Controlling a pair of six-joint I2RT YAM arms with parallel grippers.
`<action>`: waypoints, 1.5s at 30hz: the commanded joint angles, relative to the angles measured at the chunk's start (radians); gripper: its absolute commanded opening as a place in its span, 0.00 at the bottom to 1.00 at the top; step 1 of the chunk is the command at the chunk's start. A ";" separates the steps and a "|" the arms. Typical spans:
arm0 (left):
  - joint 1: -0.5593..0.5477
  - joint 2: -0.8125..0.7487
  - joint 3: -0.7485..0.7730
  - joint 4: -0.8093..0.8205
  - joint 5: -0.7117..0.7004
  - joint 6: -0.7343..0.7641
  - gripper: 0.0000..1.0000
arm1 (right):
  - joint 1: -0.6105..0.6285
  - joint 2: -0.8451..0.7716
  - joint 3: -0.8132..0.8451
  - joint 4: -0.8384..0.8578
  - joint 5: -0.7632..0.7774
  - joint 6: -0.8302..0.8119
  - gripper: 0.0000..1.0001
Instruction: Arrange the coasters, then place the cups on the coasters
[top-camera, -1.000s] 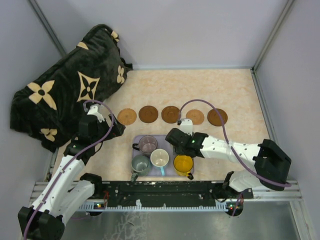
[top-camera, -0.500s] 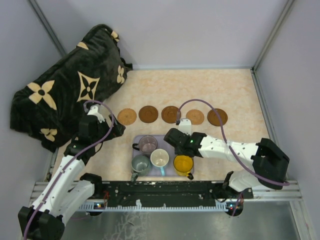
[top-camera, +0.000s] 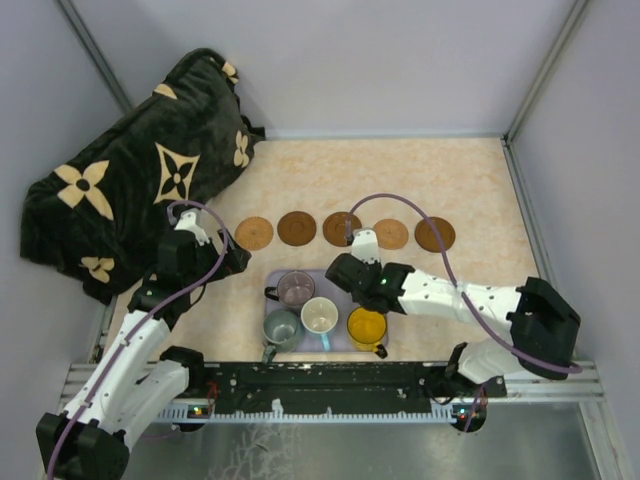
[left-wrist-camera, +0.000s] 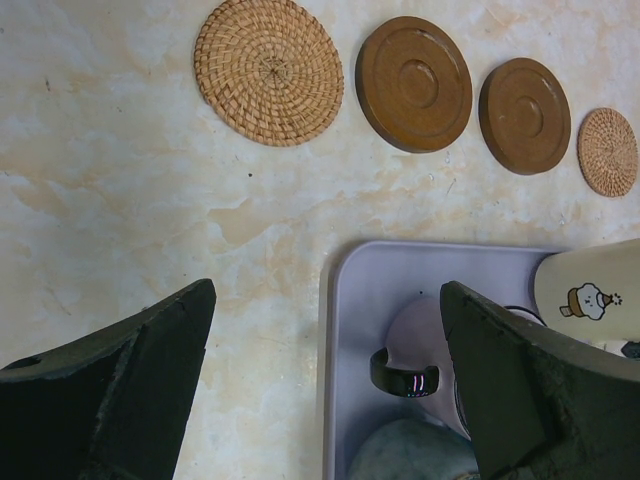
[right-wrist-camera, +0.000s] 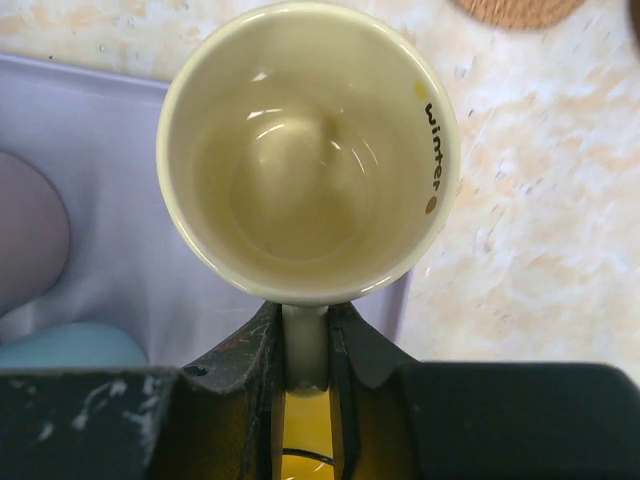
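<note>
Five coasters lie in a row behind the tray, from the woven one (top-camera: 254, 233) to the brown one at the right end (top-camera: 434, 234). My right gripper (right-wrist-camera: 305, 325) is shut on the handle of the cream cup (right-wrist-camera: 308, 150), which stays upright over the tray's right edge; the arm hides this cup in the top view. The purple-grey cup (top-camera: 296, 288), grey-green cup (top-camera: 281, 327), white cup with blue handle (top-camera: 320, 316) and yellow cup (top-camera: 366, 327) stand in the tray. My left gripper (left-wrist-camera: 325, 380) hangs open above the bare table left of the tray with nothing between its fingers.
The lavender tray (top-camera: 338, 346) sits at the near middle of the table. A black patterned cushion (top-camera: 140, 175) fills the far left corner. Grey walls close in the table on three sides.
My right gripper has shut on the cream cup's handle and shifted slightly left and away from the bases. The left arm has not moved.
</note>
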 joint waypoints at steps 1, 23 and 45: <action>-0.003 -0.009 0.008 0.030 0.004 0.000 1.00 | -0.001 -0.078 0.072 0.148 0.239 -0.196 0.00; -0.003 0.014 0.009 0.047 0.034 -0.004 1.00 | -0.575 -0.331 -0.194 0.559 0.101 -0.537 0.00; -0.003 0.033 -0.002 0.073 0.045 -0.012 1.00 | -0.838 -0.195 -0.301 0.892 -0.220 -0.613 0.00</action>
